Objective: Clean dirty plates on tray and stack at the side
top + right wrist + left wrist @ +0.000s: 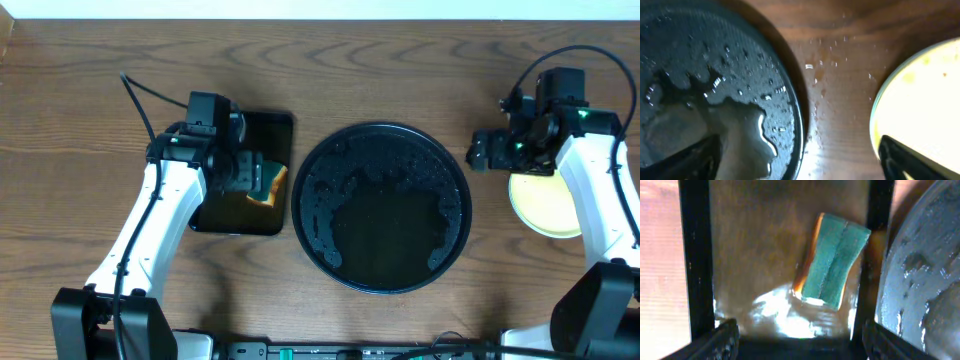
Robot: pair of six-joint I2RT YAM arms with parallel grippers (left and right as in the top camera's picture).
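The round black tray (383,235) sits mid-table, wet with water and with no plates on it; it also shows in the right wrist view (715,75) and the left wrist view (927,280). A pale yellow plate (540,205) lies on the table to its right, partly under my right arm, and it shows in the right wrist view (925,100). No mint-blue plate is in view. My right gripper (487,152) (797,160) is open and empty above the wet wood between tray and plate. My left gripper (243,172) (800,342) is open and empty.
A black rectangular tray (268,128) (692,255) lies left of the round tray, wet inside. A teal-and-orange sponge (268,183) (832,262) lies in it, just ahead of my left gripper. Water drops (822,62) dot the wood.
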